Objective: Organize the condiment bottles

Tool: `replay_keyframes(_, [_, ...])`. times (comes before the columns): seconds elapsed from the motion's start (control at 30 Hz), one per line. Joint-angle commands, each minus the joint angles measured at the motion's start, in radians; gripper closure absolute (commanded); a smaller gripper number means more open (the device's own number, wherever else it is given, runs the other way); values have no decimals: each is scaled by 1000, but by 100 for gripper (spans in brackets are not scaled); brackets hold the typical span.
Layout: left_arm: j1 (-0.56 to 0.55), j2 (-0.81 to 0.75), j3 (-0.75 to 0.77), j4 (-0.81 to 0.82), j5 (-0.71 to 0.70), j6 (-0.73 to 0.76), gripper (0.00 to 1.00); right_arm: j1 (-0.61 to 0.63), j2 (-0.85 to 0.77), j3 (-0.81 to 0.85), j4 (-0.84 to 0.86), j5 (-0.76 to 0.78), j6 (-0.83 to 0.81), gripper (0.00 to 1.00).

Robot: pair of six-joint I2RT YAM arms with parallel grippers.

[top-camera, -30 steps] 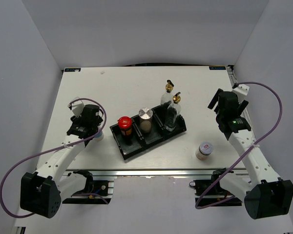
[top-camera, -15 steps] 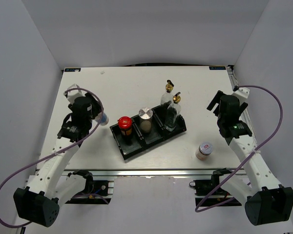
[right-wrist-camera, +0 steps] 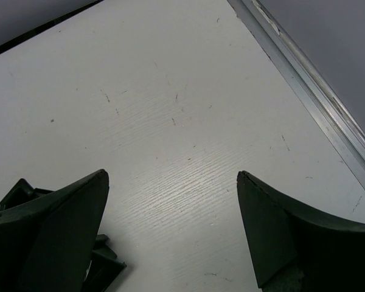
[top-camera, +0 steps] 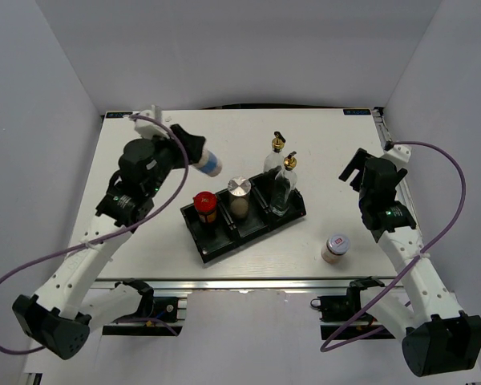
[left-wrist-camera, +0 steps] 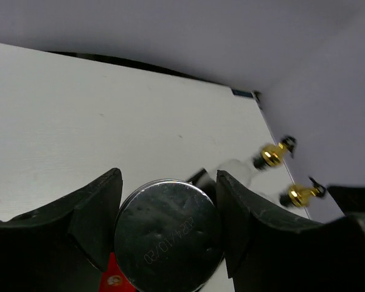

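The condiment bottles mostly sit at the black tray in mid-table, and one is with me. My left gripper is clenched on a blue-banded shaker. I carry it on its side, clear above the table, just left of the tray's far end. I judge the height is there so it passes over the taller things below. From my left wrist I see its silver end wedged between both fingers, so the grip looks sound.

In the tray, a red-lidded jar fills the left slot and a silver-capped shaker the middle. A glass bottle with a gold spout stands in the right slot. A second glass bottle stands just behind it, in or out of the tray I cannot tell.

Another shaker waits alone near the front edge, well apart from the tray. My right gripper hangs spread wide and empty above bare table. I judge it is parked there for that lone one.
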Motion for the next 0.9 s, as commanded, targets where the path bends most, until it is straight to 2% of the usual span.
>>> replay_keyframes(0.0, [-134, 35, 68, 78, 82, 74, 100, -3, -8, -6, 41, -14, 0, 11])
replay_keyframes(0.03, [-186, 49, 97, 67, 77, 87, 100, -3, -8, -9, 41, -12, -2, 11])
replay_keyframes(0.13, [-249, 92, 129, 58, 45, 120, 100, -3, -8, -12, 41, -9, -3, 11])
replay_keyframes(0.37, [-324, 142, 175, 61, 91, 142, 100, -3, -16, -16, 41, -14, -4, 11])
replay_keyframes(0.57, [-398, 188, 143, 67, 117, 139, 100, -3, -26, -24, 40, -6, -8, 11])
replay_keyframes(0.87, [-485, 283, 70, 60, -50, 159, 100, -3, -31, -24, 24, -15, -4, 11])
